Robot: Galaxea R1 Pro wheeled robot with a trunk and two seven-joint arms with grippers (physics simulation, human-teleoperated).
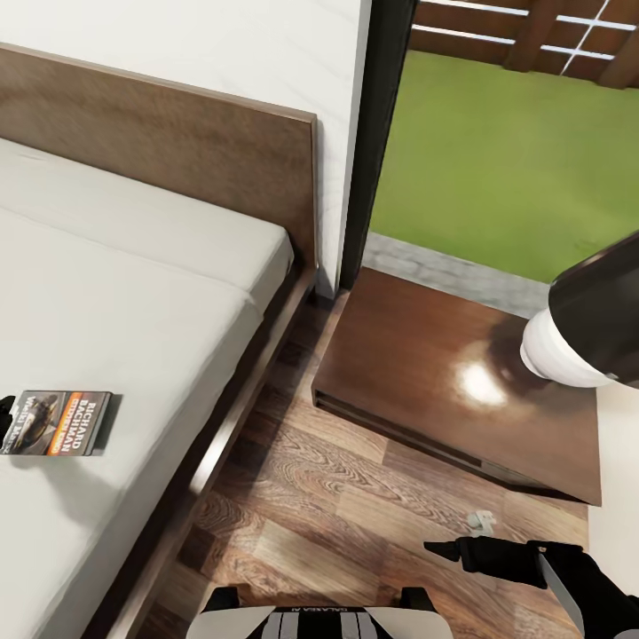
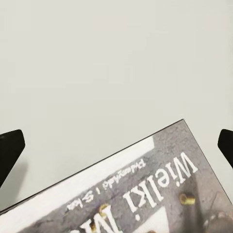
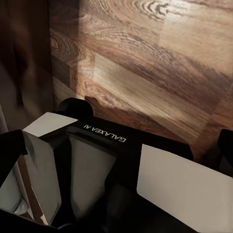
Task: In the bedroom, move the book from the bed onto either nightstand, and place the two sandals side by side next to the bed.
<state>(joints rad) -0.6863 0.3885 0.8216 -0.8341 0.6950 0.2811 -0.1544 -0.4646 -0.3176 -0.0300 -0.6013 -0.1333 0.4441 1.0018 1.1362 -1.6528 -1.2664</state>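
The book (image 1: 59,423) lies flat on the bed's off-white mattress (image 1: 115,319), near the left edge of the head view, its orange band and white lettering showing. My left gripper (image 1: 4,415) is at the book's far end and barely in frame. In the left wrist view the book's cover (image 2: 145,194) lies between the gripper's wide-open fingers (image 2: 10,148), which do not touch it. The nightstand (image 1: 417,373) stands right of the bed, under the window. My right gripper (image 1: 442,548) hangs open low over the floor. The sandals are out of view.
A strip of wood-plank floor (image 1: 337,524) runs between the bed frame (image 1: 222,444) and the nightstand. A black and white lamp-like object (image 1: 581,328) overhangs the nightstand's right side. My own base (image 3: 111,160) sits under the right gripper. The headboard (image 1: 177,151) backs onto the wall.
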